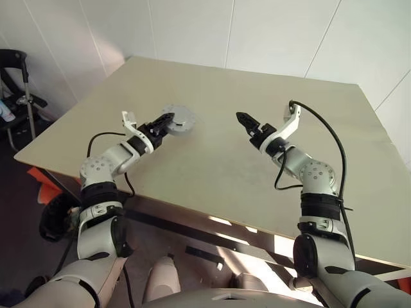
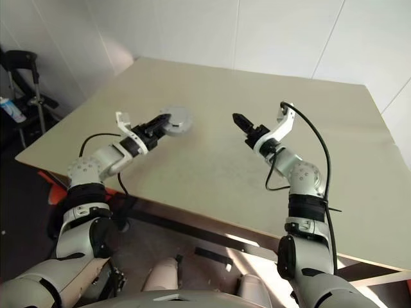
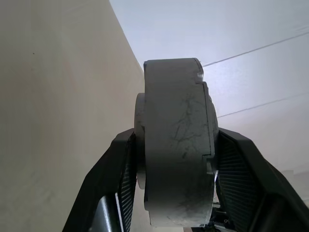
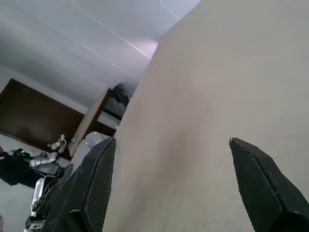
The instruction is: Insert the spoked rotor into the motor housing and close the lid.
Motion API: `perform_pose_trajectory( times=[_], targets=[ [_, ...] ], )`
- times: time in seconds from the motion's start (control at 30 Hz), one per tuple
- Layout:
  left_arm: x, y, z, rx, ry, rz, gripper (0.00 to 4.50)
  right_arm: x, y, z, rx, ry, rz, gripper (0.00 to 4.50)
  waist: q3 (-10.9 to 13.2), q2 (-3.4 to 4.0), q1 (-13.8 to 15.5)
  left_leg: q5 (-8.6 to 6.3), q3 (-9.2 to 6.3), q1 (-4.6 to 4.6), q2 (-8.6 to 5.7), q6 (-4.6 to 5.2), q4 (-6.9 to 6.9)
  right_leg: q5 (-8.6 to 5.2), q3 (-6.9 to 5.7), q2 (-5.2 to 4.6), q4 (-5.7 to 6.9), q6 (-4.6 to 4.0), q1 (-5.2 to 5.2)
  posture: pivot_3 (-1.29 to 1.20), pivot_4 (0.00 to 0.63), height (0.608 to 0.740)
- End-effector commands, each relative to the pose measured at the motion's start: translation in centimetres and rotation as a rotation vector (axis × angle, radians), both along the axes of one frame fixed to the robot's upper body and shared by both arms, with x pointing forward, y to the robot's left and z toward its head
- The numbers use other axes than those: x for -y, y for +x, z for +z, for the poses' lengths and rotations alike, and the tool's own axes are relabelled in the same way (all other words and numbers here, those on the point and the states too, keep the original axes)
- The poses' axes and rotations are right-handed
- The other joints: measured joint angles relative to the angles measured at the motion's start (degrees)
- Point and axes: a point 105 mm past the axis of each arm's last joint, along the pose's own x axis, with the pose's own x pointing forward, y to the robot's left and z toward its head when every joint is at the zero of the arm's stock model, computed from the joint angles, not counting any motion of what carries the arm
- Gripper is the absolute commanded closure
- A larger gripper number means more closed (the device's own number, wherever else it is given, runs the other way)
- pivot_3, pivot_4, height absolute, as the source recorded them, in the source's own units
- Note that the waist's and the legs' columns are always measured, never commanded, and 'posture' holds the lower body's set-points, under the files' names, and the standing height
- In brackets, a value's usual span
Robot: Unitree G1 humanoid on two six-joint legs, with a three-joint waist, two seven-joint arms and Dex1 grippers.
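Note:
My left gripper (image 1: 164, 122) is shut on a thick grey round piece (image 3: 176, 145), held edge-on between both fingers (image 3: 120, 174) over the left part of the table. Its flat grey round face, the lid (image 1: 180, 117), shows in the left eye view. A stepped seam runs down the piece's side. I cannot tell whether the motor housing lies under the lid. The spoked rotor is hidden. My right gripper (image 1: 246, 122) hangs open and empty over the table's middle, a forearm's length right of the lid, pointing toward it.
The beige table (image 1: 225, 167) has its near edge just ahead of my arms and its far edge against white walls. A black frame (image 1: 19, 83) stands on the floor off the left edge. A black cable (image 1: 334, 141) loops along my right arm.

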Motion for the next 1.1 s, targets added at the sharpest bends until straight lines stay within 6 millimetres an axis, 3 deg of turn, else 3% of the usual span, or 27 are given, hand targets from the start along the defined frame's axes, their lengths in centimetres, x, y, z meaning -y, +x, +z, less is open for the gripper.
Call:
perform_pose_trajectory(
  times=[0.03,0.43,0.83,1.1],
  targets=[
    [-2.2,0.4,2.0,0.075,-0.047,0.09,2.42,0.5,-0.2,1.8,0.072,0.026,0.007,0.25,0.0,0.0,-0.01,0.0,0.0,0.0,0.0,0.0,0.0,0.0,0.0,0.0,0.0,0.0,0.0,0.0,0.0,0.74],
    [-5.9,1.7,-0.1,-0.029,-0.073,0.275,2.42,0.2,-0.5,2.4,0.097,0.055,0.039,0.25,0.0,0.0,0.03,0.0,0.0,-0.01,0.03,0.0,0.01,0.01,-0.02,0.01,-0.01,0.0,0.0,0.0,0.0,0.74],
    [-5.8,1.5,-1.8,-0.078,-0.067,0.273,2.42,0.2,-1.7,3.9,0.23,0.088,0.019,0.25,0.0,0.0,0.09,-0.01,0.0,-0.04,0.05,0.01,0.0,0.01,-0.03,0.01,-0.03,0.0,-0.02,0.0,0.0,0.74],
    [-5.0,1.2,-2.4,-0.098,-0.032,0.226,2.42,-2.5,-4.5,2.1,0.247,-0.08,0.259,0.25,0.0,0.0,0.16,-0.01,0.0,-0.02,0.05,0.01,0.01,0.01,-0.04,0.01,-0.06,0.0,0.04,0.0,0.0,0.74]
  ],
)
